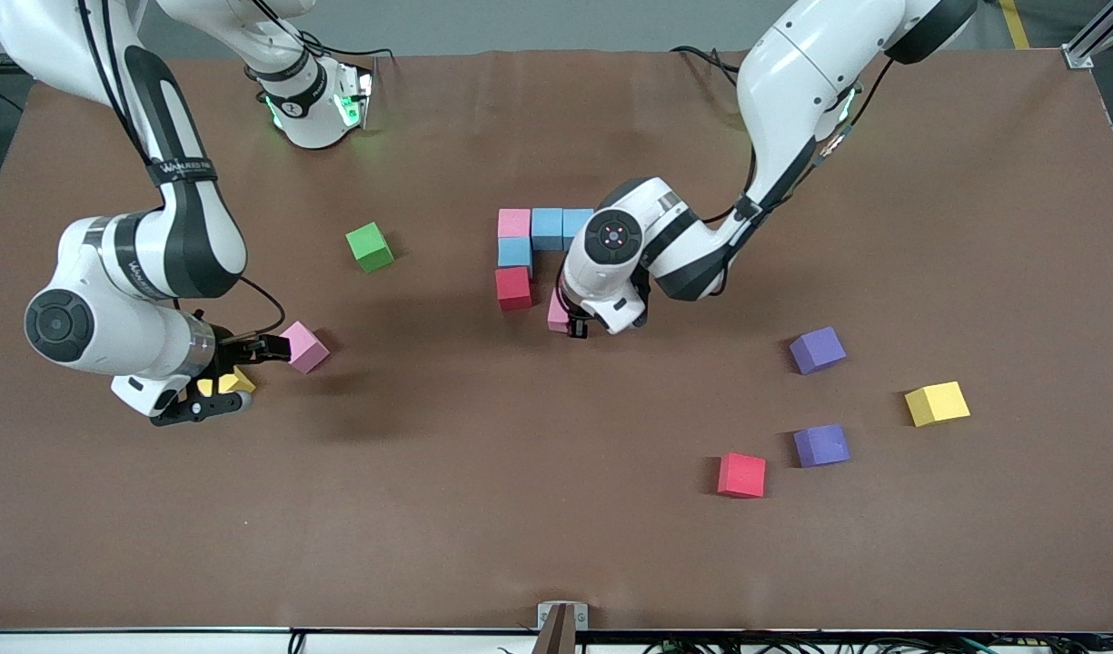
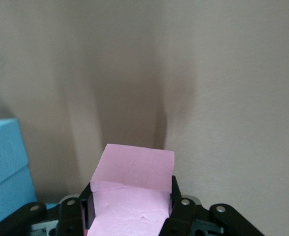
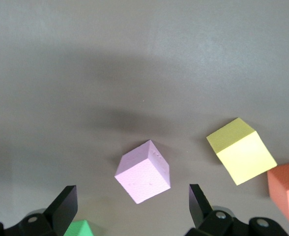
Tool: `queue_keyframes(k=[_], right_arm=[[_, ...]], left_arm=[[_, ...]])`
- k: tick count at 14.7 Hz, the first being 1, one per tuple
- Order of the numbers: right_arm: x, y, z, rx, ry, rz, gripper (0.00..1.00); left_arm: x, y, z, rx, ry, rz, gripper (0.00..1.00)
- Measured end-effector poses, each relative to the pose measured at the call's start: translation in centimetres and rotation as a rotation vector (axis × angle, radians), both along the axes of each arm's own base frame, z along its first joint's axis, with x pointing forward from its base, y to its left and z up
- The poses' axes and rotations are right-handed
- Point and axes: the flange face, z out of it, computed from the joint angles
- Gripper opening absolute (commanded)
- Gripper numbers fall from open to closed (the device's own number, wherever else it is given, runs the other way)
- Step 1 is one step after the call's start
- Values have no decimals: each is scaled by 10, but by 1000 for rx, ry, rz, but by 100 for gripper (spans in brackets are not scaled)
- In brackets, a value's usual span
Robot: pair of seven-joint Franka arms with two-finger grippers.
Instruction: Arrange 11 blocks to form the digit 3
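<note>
Five small matte foam cubes I can count in the started figure [image 1: 531,247] on the brown bench [image 1: 483,509]: a pink cube [image 1: 513,222], two light blue cubes [image 1: 561,227] in a row with it, a third light blue cube [image 1: 514,252] just nearer the camera than the pink one, then a red cube [image 1: 513,287]. The left arm's wrist hides most of what is beside them.

The left gripper [image 1: 576,324] is low beside the red cube, jaws clenched on another pink foam cube [image 2: 132,189], which sits squarely between them; only a sliver of it shows in the front view.

The right gripper [image 3: 132,206] hangs with jaws released over a third pink cube [image 1: 303,346] toward the right arm's end; that cube lies tilted between the spread fingers [image 3: 66,206], untouched. A yellow cube [image 3: 242,150] is half hidden under the hand in front view, and an orange cube [image 3: 287,189] is cut off at the wrist view's edge.

Loose elsewhere: a green cube [image 1: 370,246], two purple cubes [image 1: 817,350], a second red cube [image 1: 741,475], a second yellow cube [image 1: 937,403].

On the right arm's black band I read "WAN"; the rest is unclear.
</note>
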Motion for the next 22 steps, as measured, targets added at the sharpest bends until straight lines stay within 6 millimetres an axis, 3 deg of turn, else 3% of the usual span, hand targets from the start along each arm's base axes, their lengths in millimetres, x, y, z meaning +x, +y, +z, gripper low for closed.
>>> queue_keyframes(k=[5,9,16,22], right_arm=[[-18,-11,-48,-5,51,181,100],[-32,-28,-82,42,27,393,100],[-54,-25,-113,65,29,484,100],[-62,-18,-124,66,16,502,100]], left_arm=[[-24,-6,-19,12,26,142,21],[-41,-20,-20,20,34,171,21],[-52,-26,-25,16,14,153,21],[-53,-28,-24,6,6,152,21]])
